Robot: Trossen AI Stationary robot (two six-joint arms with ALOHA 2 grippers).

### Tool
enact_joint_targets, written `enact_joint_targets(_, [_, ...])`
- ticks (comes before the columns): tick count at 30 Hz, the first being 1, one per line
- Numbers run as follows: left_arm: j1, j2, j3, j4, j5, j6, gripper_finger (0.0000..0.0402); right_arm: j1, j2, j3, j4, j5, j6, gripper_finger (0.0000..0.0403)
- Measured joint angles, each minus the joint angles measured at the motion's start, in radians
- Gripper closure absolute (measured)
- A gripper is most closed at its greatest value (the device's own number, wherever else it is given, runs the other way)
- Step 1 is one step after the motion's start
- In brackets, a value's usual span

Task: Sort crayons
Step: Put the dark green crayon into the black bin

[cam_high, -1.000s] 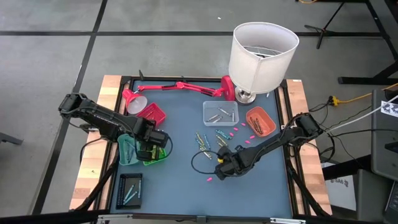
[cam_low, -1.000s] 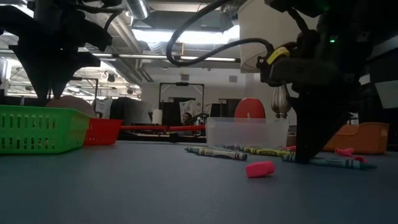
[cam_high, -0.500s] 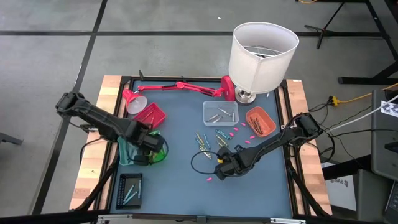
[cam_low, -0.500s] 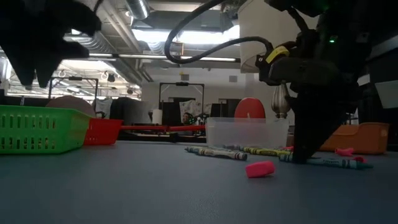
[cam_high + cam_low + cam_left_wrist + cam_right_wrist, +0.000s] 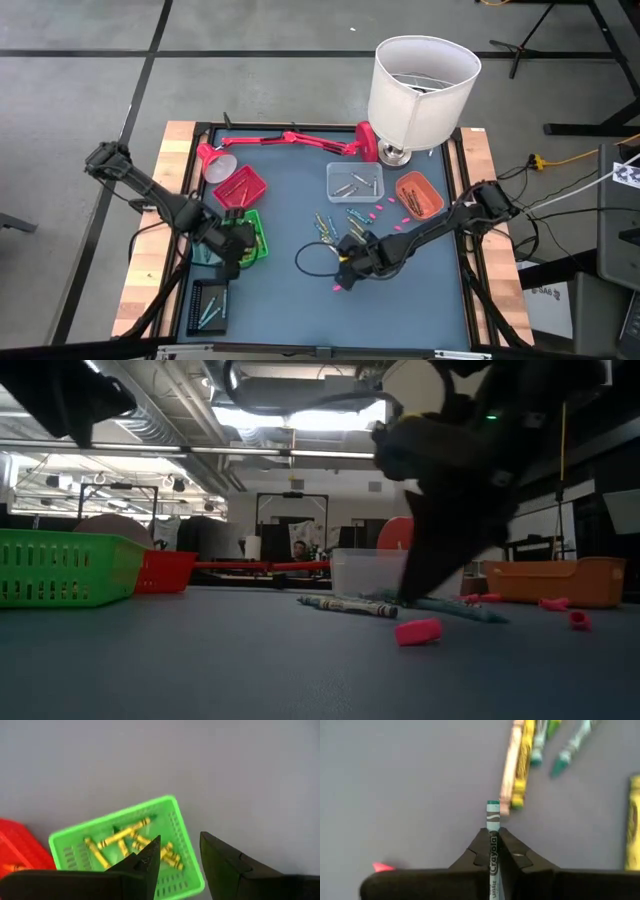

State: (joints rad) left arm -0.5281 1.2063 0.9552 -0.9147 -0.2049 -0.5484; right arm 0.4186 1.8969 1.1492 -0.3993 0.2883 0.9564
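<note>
Loose crayons [image 5: 335,228] in yellow, green and teal lie at the middle of the blue table. My right gripper [image 5: 346,266] stands just near of them, shut on a teal crayon [image 5: 493,815]. My left gripper [image 5: 236,256] hangs open above the near left corner of the green tray [image 5: 250,236]. In the left wrist view the green tray [image 5: 125,840] holds several yellow crayons that lie flat on its floor, and nothing is between the fingers of that gripper [image 5: 180,840]. My right gripper pinches the teal crayon's paper-wrapped shaft [image 5: 493,845] between its two fingers. The crayon lies across the fingertips, and its teal tip [image 5: 493,804] sticks out past them. The fingers slant steeply down toward the table. Whether the tip touches the table I cannot tell.
A red tray [image 5: 240,187], a teal tray [image 5: 203,248] and a black tray [image 5: 208,305] stand on the left, a clear tray [image 5: 355,182] and an orange tray [image 5: 420,195] at the back right. A white-shaded lamp [image 5: 423,90] and a pink desk lamp [image 5: 290,140] line the far edge. Small pink bits [image 5: 338,288] dot the table.
My left gripper has risen from above the green tray, drifted toward the table's near edge and turned, staying open. My right gripper has shifted a little toward the table's left and tipped, still shut on the teal crayon.
</note>
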Motion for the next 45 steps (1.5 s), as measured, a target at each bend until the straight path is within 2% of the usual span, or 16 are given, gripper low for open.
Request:
enact_joint_targets(6, [-0.028,0.0,0.0,0.047,-0.077,-0.001,0.0281,-0.052,0.0,0.001,0.118,0.003,-0.153,0.0395])
enact_joint_targets(18, [-0.038,0.0,0.0,0.066,-0.131,-0.054,0.0281,-0.108,-0.002,0.003,0.39,-0.019,-0.464,0.0395])
enact_joint_targets(26, [-0.037,0.001,0.0,0.112,-0.16,-0.055,0.0281,-0.121,-0.002,0.003,0.517,-0.019,-0.59,0.0394])
enact_joint_targets(39, [-0.037,0.001,0.0,0.126,-0.185,-0.052,0.0281,-0.127,-0.003,0.004,0.953,-0.064,-0.803,0.0393])
enact_joint_targets(45, [-0.037,0.001,0.0,0.213,-0.278,-0.015,0.0281,-0.127,-0.004,0.004,1.097,-0.064,-0.892,0.0392])
